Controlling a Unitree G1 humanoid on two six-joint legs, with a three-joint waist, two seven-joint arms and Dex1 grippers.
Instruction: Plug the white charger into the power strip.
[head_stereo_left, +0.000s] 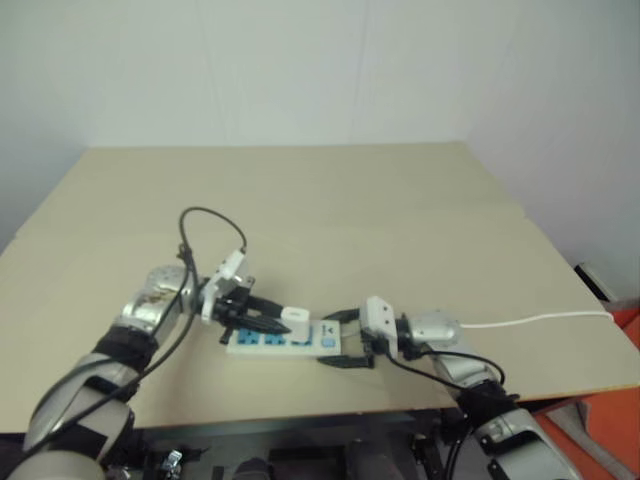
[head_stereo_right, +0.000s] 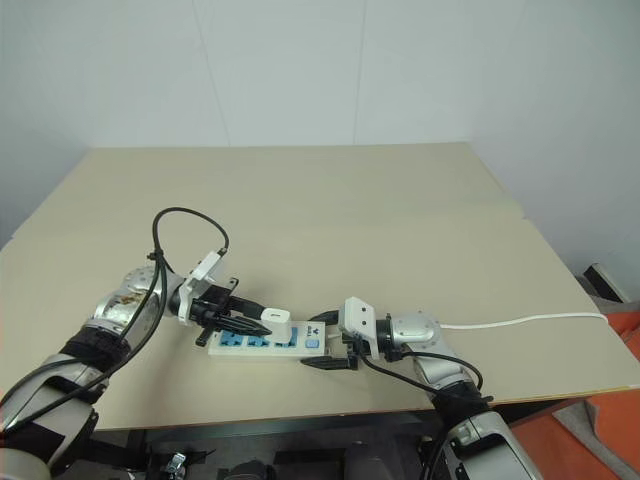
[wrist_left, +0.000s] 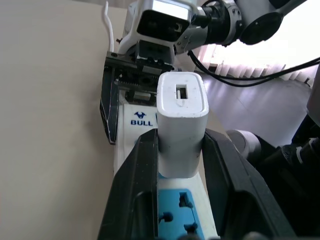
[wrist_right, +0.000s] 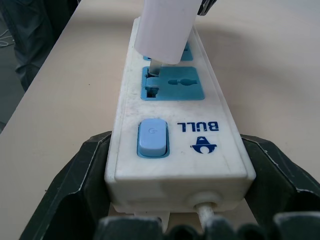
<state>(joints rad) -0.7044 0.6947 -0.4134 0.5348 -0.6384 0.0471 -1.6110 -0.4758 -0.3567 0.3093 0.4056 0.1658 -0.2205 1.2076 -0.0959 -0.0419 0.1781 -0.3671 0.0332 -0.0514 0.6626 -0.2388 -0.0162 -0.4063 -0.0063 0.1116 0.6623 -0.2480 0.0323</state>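
Observation:
The power strip (head_stereo_left: 262, 343) lies flat near the table's front edge, its blue socket faces up and its blue switch (wrist_right: 152, 137) at the right end. My left gripper (head_stereo_left: 285, 322) is shut on the white charger (wrist_left: 182, 120) and holds it just above the strip. A metal prong under the charger (wrist_right: 165, 30) reaches into the socket closest to the switch. My right gripper (wrist_right: 177, 165) clasps the strip's switch end, one black finger along each long side. The strip's thin white cable (head_stereo_left: 530, 321) runs off to the right.
The tan table (head_stereo_left: 350, 200) stretches wide behind the strip. Its front edge runs just below both arms, and its right edge is near an orange object (head_stereo_left: 610, 400) on the floor. A black cable loop (head_stereo_left: 205, 225) arches over my left wrist.

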